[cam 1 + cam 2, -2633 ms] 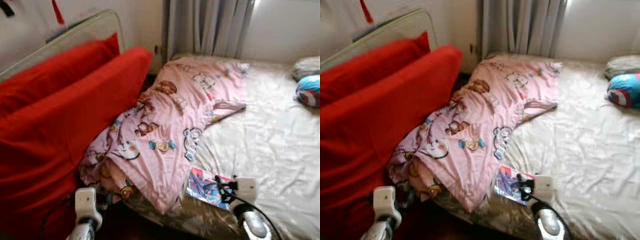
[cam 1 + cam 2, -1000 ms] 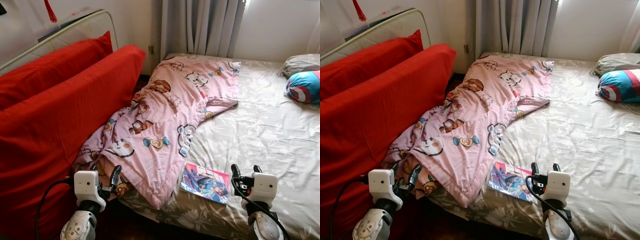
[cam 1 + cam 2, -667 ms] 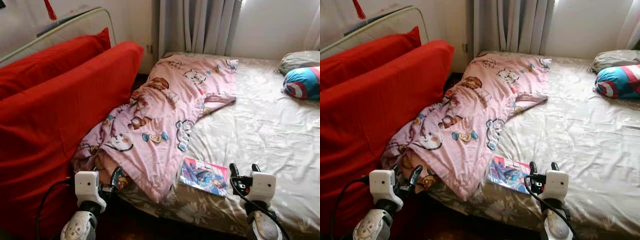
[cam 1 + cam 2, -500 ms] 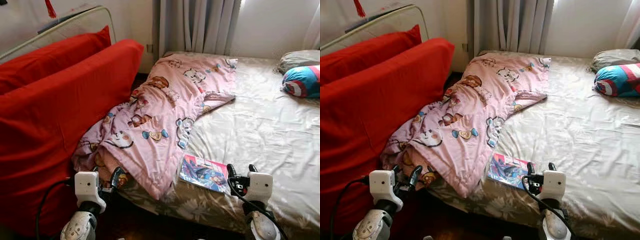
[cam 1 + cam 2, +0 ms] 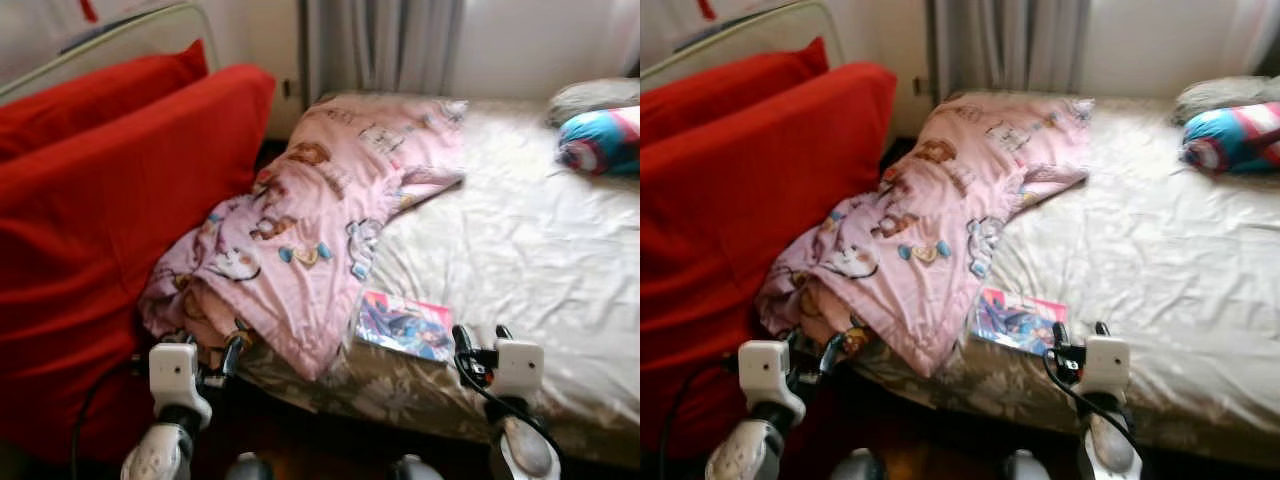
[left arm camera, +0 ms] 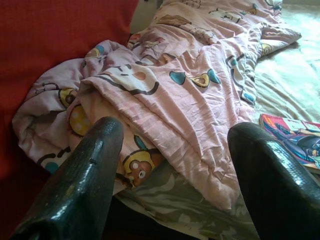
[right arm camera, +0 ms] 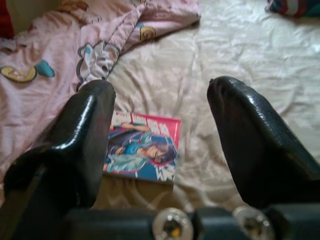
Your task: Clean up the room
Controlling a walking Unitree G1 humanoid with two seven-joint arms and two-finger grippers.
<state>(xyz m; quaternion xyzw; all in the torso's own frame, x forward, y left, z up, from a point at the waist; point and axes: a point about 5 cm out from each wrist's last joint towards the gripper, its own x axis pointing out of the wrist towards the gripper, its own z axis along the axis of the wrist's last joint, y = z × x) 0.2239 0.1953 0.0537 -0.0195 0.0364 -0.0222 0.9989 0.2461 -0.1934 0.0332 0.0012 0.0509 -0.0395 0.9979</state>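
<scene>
— So what fills the frame?

— A bed (image 5: pixel 520 250) in pale sheets, and a pink cartoon quilt (image 5: pixel 320 220) bunched along its edge against a red sofa (image 5: pixel 110 200), likely tossed aside.

— And smaller?

— A comic book (image 5: pixel 405 325) lies flat near the foot edge, just right of the quilt's hem.

— The robot?

— The right gripper (image 7: pixel 160 135) hovers just short of the book, fingers spread wide, seemingly lining up; the left gripper (image 6: pixel 170 165), also gaping and empty, faces the quilt's drooping corner.

Blanket (image 5: pixel 320 210) along the bed's (image 5: pixel 520 240) left side, book (image 5: pixel 405 325) just right of it, cushions (image 5: pixel 110 190) farther left, pillows (image 5: pixel 600 135) far right.
</scene>
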